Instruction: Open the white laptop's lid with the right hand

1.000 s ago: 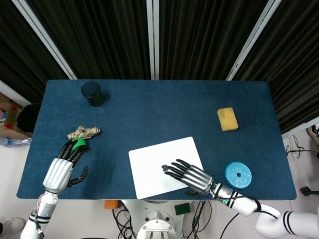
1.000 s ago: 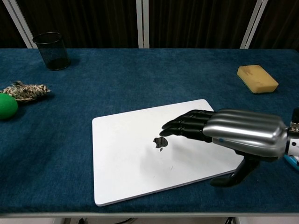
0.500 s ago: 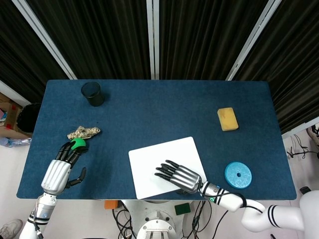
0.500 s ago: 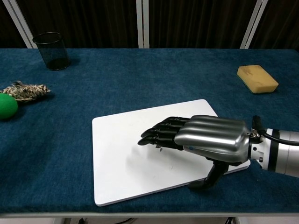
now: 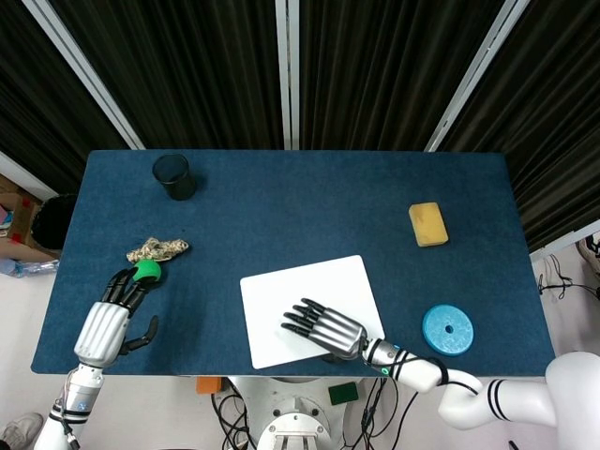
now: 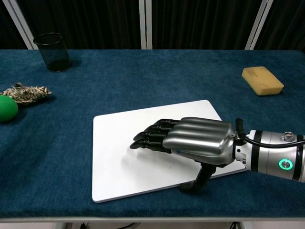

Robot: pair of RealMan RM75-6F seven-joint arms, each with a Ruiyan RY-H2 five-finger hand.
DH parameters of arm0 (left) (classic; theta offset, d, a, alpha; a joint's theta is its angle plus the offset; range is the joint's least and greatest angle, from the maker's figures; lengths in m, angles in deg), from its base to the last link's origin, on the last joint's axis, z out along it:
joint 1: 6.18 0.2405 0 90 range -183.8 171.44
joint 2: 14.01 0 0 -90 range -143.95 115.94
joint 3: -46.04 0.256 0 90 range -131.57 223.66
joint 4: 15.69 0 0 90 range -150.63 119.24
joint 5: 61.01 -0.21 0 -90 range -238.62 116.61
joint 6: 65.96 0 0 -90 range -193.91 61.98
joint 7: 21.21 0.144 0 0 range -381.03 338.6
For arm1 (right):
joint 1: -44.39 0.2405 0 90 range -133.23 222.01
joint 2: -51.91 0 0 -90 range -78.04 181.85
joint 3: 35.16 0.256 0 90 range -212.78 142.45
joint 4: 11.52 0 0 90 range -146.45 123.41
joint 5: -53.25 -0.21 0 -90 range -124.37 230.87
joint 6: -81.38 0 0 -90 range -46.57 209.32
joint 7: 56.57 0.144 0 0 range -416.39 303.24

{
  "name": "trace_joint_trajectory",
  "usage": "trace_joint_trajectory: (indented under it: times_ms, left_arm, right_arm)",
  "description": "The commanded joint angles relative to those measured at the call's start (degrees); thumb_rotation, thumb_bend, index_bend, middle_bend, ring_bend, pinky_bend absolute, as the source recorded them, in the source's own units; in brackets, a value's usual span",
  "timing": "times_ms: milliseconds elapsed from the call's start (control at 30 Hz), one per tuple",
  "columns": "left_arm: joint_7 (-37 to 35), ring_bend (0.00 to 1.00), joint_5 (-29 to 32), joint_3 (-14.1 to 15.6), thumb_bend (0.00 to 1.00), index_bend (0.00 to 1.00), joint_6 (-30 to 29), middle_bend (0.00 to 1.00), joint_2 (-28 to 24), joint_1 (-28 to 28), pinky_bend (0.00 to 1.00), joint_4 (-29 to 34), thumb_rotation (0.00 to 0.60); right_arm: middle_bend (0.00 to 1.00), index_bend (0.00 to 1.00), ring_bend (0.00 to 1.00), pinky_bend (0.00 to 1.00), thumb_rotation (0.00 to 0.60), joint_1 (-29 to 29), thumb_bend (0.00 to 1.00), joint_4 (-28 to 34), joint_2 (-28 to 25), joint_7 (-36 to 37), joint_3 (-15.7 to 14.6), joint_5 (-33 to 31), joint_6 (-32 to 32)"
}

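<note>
white laptop (image 6: 119, 157) lies closed and flat near the table's (image 5: 300, 202) front edge. right hand (image 6: 188, 139) lies palm down over its lid, fingers stretched and apart, thumb seemingly at the front edge, gripping nothing. left hand (image 5: 111, 314) rests open beside a green ball (image 5: 144, 271).

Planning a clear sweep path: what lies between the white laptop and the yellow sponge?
Nothing: only bare blue table separates the laptop from the sponge, clearest in the head view.
</note>
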Motion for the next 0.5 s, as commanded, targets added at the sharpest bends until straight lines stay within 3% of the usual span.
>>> trace_joint_trajectory:
  times_ms: [33, 200, 500]
  left_arm:
    - [-0.5, 0.03, 0.3, 0.3, 0.44, 0.21, 0.4, 0.18, 0.3, 0.3, 0.06, -0.7, 0.458]
    - [-2.5, 0.03, 1.0, 0.6, 0.44, 0.21, 0.8, 0.18, 1.4, 0.8, 0.06, -2.6, 0.459]
    - [-5.8, 0.03, 1.1, 1.3, 0.44, 0.21, -0.2, 0.18, 3.0, 2.1, 0.07, -6.5, 0.464]
  right_arm:
    - [0.0, 0.0, 0.0, 0.0, 0.6, 0.2, 0.7, -0.5, 1.0, -3.0, 0.7, -0.7, -0.5]
    - [0.0, 0.0, 0.0, 0.0, 0.6, 0.8, 0.97, -0.5, 2.6, -7.2, 2.1, -2.6, 0.4]
    - [0.0, 0.0, 0.0, 0.0, 0.6, 1.6, 1.0, 2.9, 2.6, -16.7, 5.0, -7.5, 1.7]
